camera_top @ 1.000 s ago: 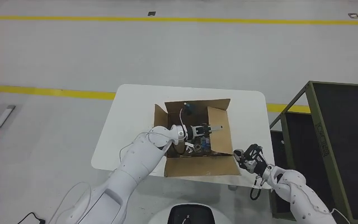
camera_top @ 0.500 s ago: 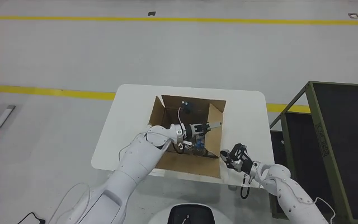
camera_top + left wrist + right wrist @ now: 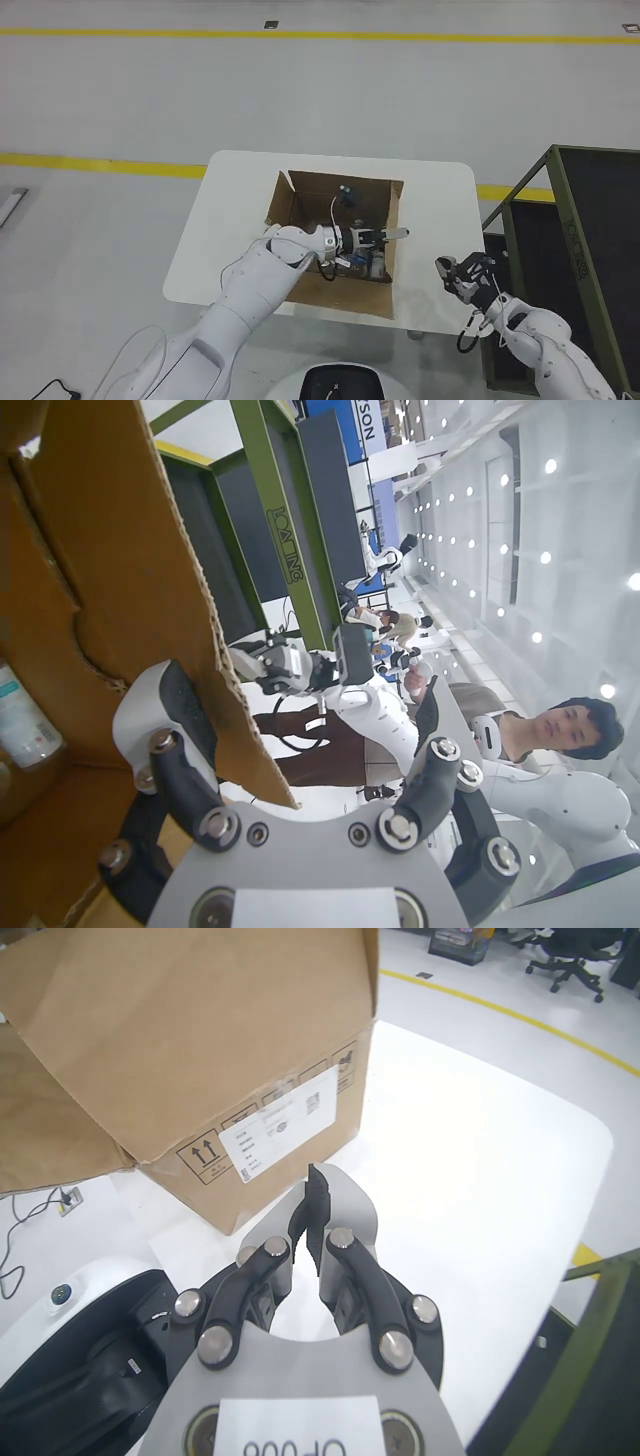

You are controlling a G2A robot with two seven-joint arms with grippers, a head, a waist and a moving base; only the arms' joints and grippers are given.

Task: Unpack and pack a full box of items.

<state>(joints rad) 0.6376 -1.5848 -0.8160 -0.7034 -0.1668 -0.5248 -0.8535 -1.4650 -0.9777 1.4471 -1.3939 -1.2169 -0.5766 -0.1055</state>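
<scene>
Box [image 3: 350,298], brown cardboard with its flaps open, sits about the middle of my white worktop [image 3: 440,200], near flap reaching toward the near edge. Its labelled side wall [image 3: 280,1123] faces my right arm. Off to the right of the worktop I see a green rack [image 3: 560,250] with dark panels. My left gripper [image 3: 393,233] is at the box's right wall. The jaws are spread wide across the wall's ragged top edge. One finger [image 3: 182,700] is on the inner side with its pad against the cardboard, the other outside and clear of it. My right gripper [image 3: 314,1188] hangs over the near right part of the worktop, apart from the box, jaws pressed together on nothing. Inside the box I make out a white bottle [image 3: 25,725] low down. The rest of the contents I cannot tell.
</scene>
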